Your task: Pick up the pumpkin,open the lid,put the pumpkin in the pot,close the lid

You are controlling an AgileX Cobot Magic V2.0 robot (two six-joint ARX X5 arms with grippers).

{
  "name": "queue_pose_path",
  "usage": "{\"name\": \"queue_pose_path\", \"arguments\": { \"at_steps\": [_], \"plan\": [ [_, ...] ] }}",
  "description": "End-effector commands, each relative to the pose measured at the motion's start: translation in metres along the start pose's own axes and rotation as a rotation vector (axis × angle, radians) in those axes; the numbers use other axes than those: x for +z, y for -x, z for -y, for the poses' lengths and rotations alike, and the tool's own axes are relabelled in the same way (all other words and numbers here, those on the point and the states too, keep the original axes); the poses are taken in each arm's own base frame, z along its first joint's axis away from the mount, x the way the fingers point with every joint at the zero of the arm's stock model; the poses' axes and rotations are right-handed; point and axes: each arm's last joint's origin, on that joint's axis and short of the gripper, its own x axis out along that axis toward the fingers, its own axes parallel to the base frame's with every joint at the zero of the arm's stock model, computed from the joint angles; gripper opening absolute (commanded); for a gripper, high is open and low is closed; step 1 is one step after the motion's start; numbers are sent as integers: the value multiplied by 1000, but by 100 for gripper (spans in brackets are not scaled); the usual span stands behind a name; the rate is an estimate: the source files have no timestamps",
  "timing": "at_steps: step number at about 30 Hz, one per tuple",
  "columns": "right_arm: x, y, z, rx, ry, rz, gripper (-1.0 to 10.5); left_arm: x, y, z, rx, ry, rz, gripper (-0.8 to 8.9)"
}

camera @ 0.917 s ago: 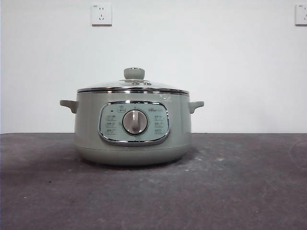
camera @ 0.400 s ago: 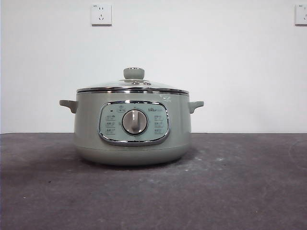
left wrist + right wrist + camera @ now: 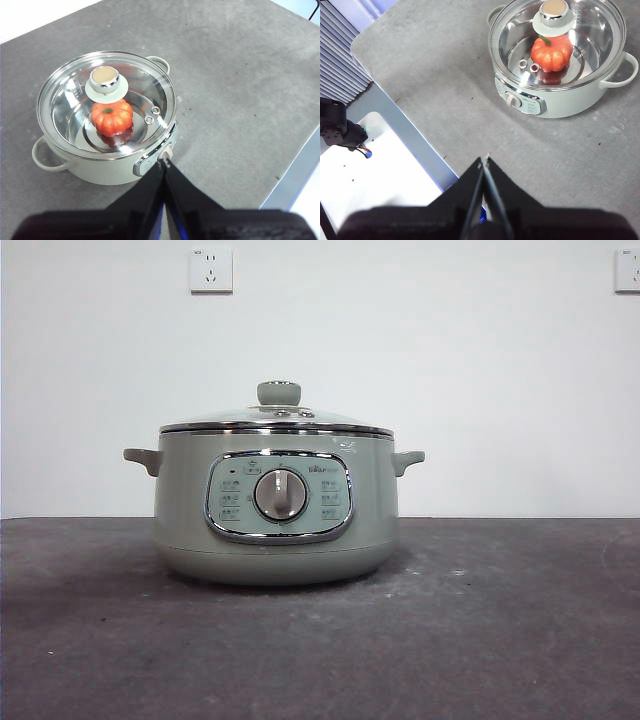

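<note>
Large round sage-green electric cooking pot [image 3: 277, 508] sits upright on the dark grey table [image 3: 500, 640], chrome-framed control panel with central silver dial [image 3: 281, 495] facing the front camera, one small handle out each side. Round shallow-domed glass lid [image 3: 277, 421] with chrome rim and sage-green knob [image 3: 279, 392] is seated flat on the pot's rim — closed, no visible gap in the front view.

Small glossy orange ribbed toy pumpkin [image 3: 112, 116] with dark green stem is inside the pot, resting on the shiny metal floor, seen through the glass from both wrist cameras; it lies just beside the spot under the knob, not touching the inner wall. From the front it is hidden by the pot's wall. Two small chrome vent fittings [image 3: 152, 115] on the glass sit close to the pumpkin's outline.

Left gripper [image 3: 164, 166] is up above the table on the pot's panel side, well clear of lid and pot, black jaws pressed together with nothing between them. Right gripper [image 3: 484, 162] is also raised, further off from the pot and over the table near its edge, jaws likewise closed together and empty — neither touches anything. No arm shows in the front view.

White wall behind, with a white wall socket [image 3: 211, 270] above the pot.
</note>
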Motion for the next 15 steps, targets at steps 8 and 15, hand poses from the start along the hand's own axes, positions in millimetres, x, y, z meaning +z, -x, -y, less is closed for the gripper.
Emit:
{"name": "queue_pose_path", "arguments": {
  "at_steps": [8, 15],
  "plan": [
    [-2, 1, -1, -1, -11, -10, 1, 7, 27, -18, 232, -34, 174, -4],
    [-2, 1, -1, -1, -11, -10, 1, -13, 53, -27, 469, -72, 455, -4]
  ]
}}
